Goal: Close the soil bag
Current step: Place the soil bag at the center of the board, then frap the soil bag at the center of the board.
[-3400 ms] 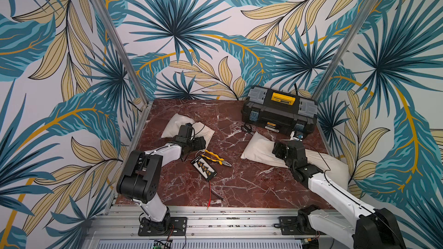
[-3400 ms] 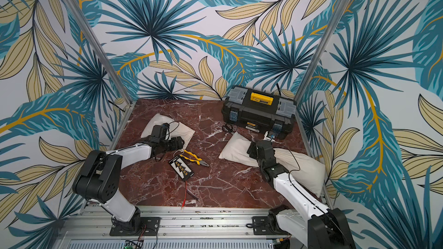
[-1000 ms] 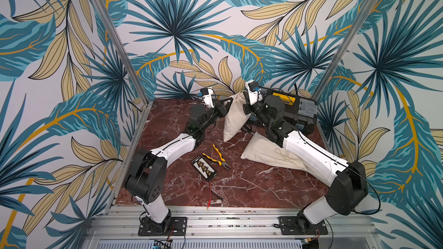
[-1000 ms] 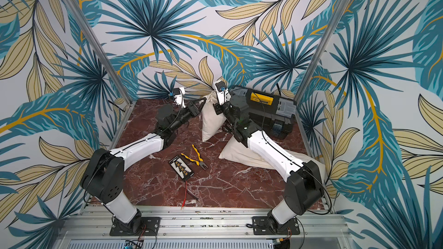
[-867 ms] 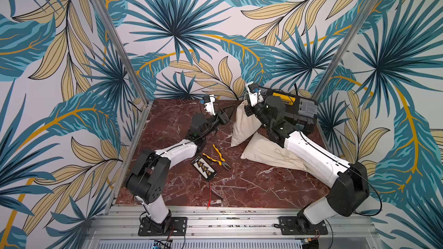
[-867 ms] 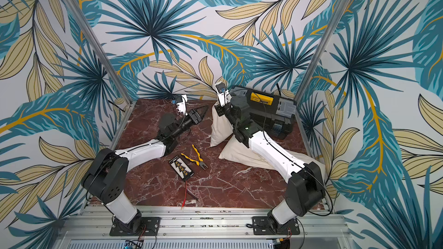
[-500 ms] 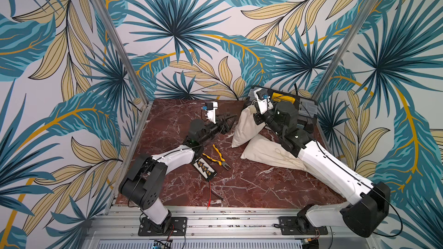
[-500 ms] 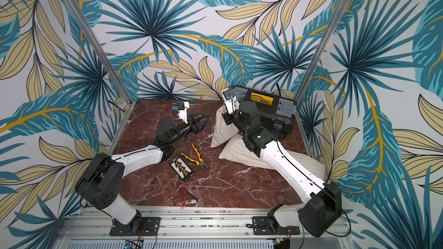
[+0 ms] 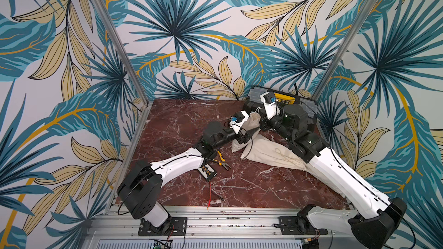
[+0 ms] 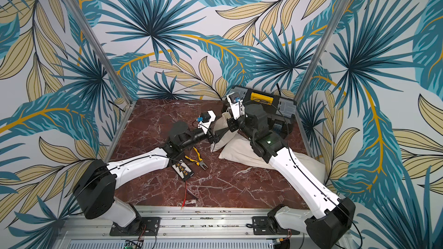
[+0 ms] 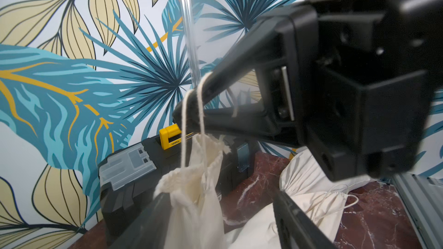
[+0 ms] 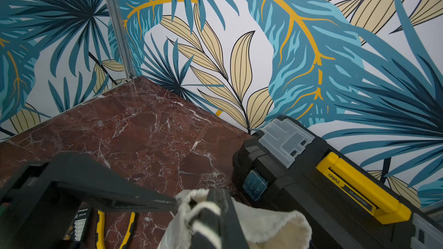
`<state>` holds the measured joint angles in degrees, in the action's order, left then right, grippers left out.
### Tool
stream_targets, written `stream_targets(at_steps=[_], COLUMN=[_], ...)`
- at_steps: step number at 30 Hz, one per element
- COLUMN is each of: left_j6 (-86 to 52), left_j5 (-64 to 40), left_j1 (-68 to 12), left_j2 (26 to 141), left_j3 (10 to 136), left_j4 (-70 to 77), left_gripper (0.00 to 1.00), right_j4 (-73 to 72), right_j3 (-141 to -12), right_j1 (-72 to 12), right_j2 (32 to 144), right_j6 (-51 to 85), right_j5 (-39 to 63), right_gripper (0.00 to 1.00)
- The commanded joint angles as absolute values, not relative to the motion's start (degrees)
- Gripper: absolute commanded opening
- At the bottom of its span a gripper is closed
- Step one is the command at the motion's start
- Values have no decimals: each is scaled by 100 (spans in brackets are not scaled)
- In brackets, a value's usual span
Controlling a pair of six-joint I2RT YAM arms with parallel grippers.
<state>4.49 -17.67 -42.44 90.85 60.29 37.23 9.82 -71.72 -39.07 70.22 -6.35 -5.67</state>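
The right gripper (image 11: 191,113) pinched the drawstring (image 11: 201,99) of the soil bag (image 11: 194,202). The left gripper (image 9: 247,137) stood spread wide around the bag.

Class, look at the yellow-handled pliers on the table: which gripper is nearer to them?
Left. The left gripper sits at the small bag's side, just beyond the pliers; the right gripper, shut on the drawstring, is farther back by the toolbox.

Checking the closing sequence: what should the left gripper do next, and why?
Probably close the left gripper on the neck of the small cloth bag: the jaws stand open either side, while the right gripper pinches the drawstring above the still open mouth.
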Motion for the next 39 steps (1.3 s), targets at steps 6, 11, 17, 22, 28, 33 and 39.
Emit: stream_targets(at_steps=[6,11,17,22,28,33,39], left_j6=[1026,872,794,865,604,476,-368], left_j5=[-1189,-1063,-675,165,1403,1940,2212], left_j1=[-4368,-4392,-4495,-4642,-4700,-4657,-4143], left_j2=[9545,9722,10001,10441,10995,11432,11469], left_j3=[6459,6734,6823,6866,6877,7075,6916], left_j4=[3907,3939,3929,3781,3636,3261,2812], left_gripper=[61,42,25,24,24,21,6], right_j4=[1012,1070,1219,1235,1176,1113,764], right_j3=[-7043,-6974,-7086,-7213,-7271,-7165,-6716], right_j1=[-3943,-3938,-3940,-3945,-3944,-3940,-3945], right_j2=[6702,6630,6572,6220,5361,4604,3535], right_j6=[-328,-270,-231,-143,23,71,-2], right_j5=[-329,-359,-282,-244,-384,-730,-1531], right_gripper=[0,0,0,0,0,0,0])
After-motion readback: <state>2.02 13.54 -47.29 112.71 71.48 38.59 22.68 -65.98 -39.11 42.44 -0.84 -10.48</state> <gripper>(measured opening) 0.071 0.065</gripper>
